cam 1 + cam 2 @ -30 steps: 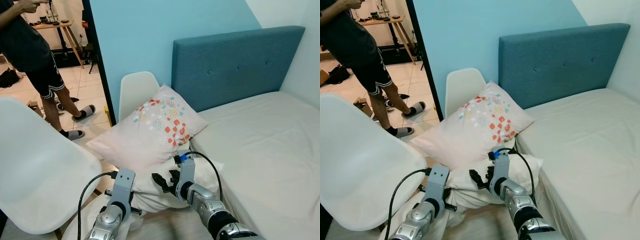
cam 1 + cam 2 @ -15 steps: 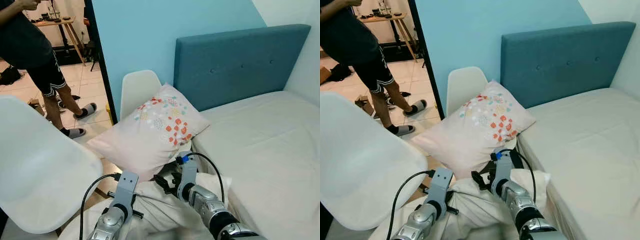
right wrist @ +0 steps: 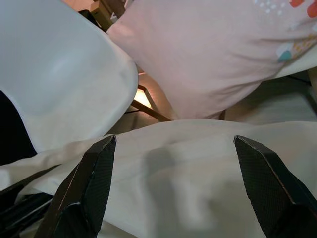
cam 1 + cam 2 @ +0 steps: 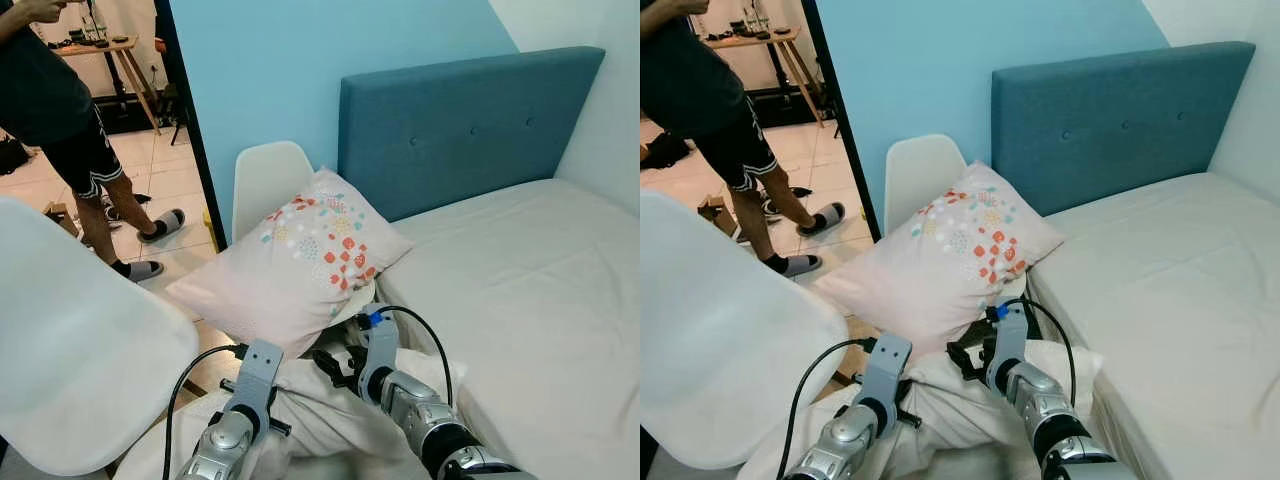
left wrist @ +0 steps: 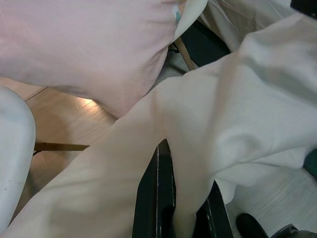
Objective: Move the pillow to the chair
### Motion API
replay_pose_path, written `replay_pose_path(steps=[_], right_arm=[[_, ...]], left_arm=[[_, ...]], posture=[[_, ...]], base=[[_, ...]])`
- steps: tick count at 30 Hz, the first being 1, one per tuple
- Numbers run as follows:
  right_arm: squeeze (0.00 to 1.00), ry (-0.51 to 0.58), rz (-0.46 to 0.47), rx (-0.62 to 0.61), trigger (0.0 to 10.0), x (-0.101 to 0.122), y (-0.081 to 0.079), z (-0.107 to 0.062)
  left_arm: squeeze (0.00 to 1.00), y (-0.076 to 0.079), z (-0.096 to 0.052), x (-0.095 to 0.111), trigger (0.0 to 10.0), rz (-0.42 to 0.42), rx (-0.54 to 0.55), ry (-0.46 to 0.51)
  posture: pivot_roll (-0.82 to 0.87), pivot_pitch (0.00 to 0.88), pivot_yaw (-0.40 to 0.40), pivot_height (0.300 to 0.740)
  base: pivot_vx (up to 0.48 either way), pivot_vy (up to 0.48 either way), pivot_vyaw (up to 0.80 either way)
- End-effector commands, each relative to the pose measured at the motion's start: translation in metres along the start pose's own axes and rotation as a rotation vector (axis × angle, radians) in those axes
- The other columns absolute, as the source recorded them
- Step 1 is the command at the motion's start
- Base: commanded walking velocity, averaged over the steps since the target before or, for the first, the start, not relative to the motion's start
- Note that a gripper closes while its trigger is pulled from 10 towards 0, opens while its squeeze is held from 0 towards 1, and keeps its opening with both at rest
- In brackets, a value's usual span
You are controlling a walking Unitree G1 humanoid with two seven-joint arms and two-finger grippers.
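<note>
A plain white pillow (image 4: 335, 425) hangs low in front of me, between a near white chair (image 4: 80, 360) on my left and the bed (image 4: 530, 290) on my right. My left gripper (image 5: 183, 213) is shut on a fold of this pillow's fabric. My right gripper (image 3: 173, 148) stands open at the pillow's far edge, the white fabric lying between its spread fingers (image 3: 84, 193). A pink pillow with coloured spots (image 4: 290, 265) rests on a second white chair (image 4: 262, 175) beside the blue headboard (image 4: 470, 120).
A person in dark shorts and sandals (image 4: 60, 110) stands in the doorway at the back left. The near chair's wooden legs (image 3: 148, 111) cross the tiled floor under the spotted pillow. The blue wall (image 4: 260, 70) rises behind the far chair.
The white pillow has come toward me, spreading beneath both forearms and down to the lower left. The head camera has shifted slightly. The spotted pillow has stayed put.
</note>
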State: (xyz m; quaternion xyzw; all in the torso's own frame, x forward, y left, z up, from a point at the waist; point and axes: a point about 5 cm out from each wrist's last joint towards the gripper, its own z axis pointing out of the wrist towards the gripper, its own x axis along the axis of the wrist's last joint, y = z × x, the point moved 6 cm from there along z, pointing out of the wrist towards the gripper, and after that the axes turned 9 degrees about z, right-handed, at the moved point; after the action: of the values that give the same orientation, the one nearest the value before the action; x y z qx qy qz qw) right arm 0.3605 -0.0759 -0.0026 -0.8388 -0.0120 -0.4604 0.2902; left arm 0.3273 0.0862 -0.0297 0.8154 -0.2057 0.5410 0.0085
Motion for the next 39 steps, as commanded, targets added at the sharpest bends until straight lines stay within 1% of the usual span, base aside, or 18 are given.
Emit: replay_pose_path(steps=[1,5,7,10,11,15,19,22,31,33,35,36,37,38,39], right_arm=[[0.00,-0.024,-0.008,0.007,10.0,-0.004,-0.003,0.002],[0.00,-0.016,0.003,0.016,10.0,-0.002,-0.005,0.003],[0.00,-0.036,-0.024,0.010,10.0,-0.007,-0.004,0.002],[0.00,-0.041,-0.008,0.003,10.0,-0.010,-0.003,0.001],[0.00,-0.029,0.011,0.004,10.0,-0.007,-0.002,0.001],[0.00,-0.030,-0.013,0.004,10.0,-0.006,-0.002,0.001],[0.00,-0.022,0.005,0.001,10.0,-0.005,-0.001,0.001],[0.00,-0.022,-0.004,0.002,10.0,-0.004,-0.001,0.001],[0.00,-0.007,0.008,0.009,10.0,-0.001,-0.003,0.002],[0.00,0.024,0.028,0.026,10.0,0.004,-0.006,0.002],[0.00,0.024,0.028,0.026,10.0,0.004,-0.006,0.002],[0.00,0.075,0.044,0.046,10.0,0.015,-0.008,0.002],[0.00,0.136,0.082,0.077,10.0,0.030,-0.014,0.003],[0.00,0.136,0.082,0.077,10.0,0.030,-0.014,0.003],[0.00,0.176,0.109,0.098,10.0,0.040,-0.018,0.003]], left_arm=[[0.00,-0.004,0.003,0.018,10.0,0.007,0.016,0.071],[0.00,-0.004,0.003,0.018,10.0,0.005,0.019,0.067],[0.00,-0.004,0.003,0.018,10.0,0.003,0.019,0.068],[0.00,-0.003,0.003,0.018,10.0,0.003,0.018,0.069],[0.00,-0.003,0.003,0.018,10.0,0.003,0.018,0.068],[0.00,-0.003,0.004,0.017,10.0,-0.003,0.020,0.068],[0.00,-0.004,0.004,0.018,10.0,-0.003,0.023,0.071],[0.00,-0.004,0.004,0.018,10.0,-0.003,0.025,0.072],[0.00,-0.005,0.004,0.022,10.0,0.010,0.019,0.090],[0.00,-0.008,0.004,0.028,10.0,0.004,0.036,0.120],[0.00,-0.008,0.004,0.028,10.0,0.004,0.036,0.120],[0.00,-0.015,0.005,0.038,10.0,-0.013,0.061,0.157],[0.00,-0.024,0.005,0.053,10.0,-0.016,0.088,0.210],[0.00,-0.024,0.005,0.053,10.0,-0.016,0.088,0.210],[0.00,-0.030,0.005,0.064,10.0,-0.016,0.106,0.245]], posture=[[-0.15,0.002,-0.001,0.740],[-0.15,0.009,-0.003,0.740],[-0.15,0.010,-0.005,0.740],[-0.15,0.010,-0.007,0.740],[-0.15,0.010,-0.007,0.740],[-0.15,0.013,-0.009,0.740],[-0.15,0.014,-0.009,0.740],[-0.16,0.016,-0.004,0.740],[-0.16,0.014,0.000,0.740],[-0.15,0.011,0.006,0.740],[-0.15,0.011,0.006,0.740],[-0.14,0.006,0.010,0.740],[-0.12,0.004,0.005,0.740],[-0.12,0.004,0.005,0.740],[-0.12,0.004,0.005,0.740]], base=[[0.000,0.000,0.00],[0.000,0.000,0.00],[0.000,0.000,0.00],[0.000,0.000,0.00],[0.000,0.000,0.00],[0.000,0.000,0.00],[0.000,0.000,0.00],[0.000,0.000,0.00],[0.000,0.000,0.00],[0.000,0.000,0.00],[0.000,0.000,0.00],[0.000,0.000,0.00],[0.000,0.000,0.00],[0.000,0.000,0.00],[0.000,0.000,0.00]])
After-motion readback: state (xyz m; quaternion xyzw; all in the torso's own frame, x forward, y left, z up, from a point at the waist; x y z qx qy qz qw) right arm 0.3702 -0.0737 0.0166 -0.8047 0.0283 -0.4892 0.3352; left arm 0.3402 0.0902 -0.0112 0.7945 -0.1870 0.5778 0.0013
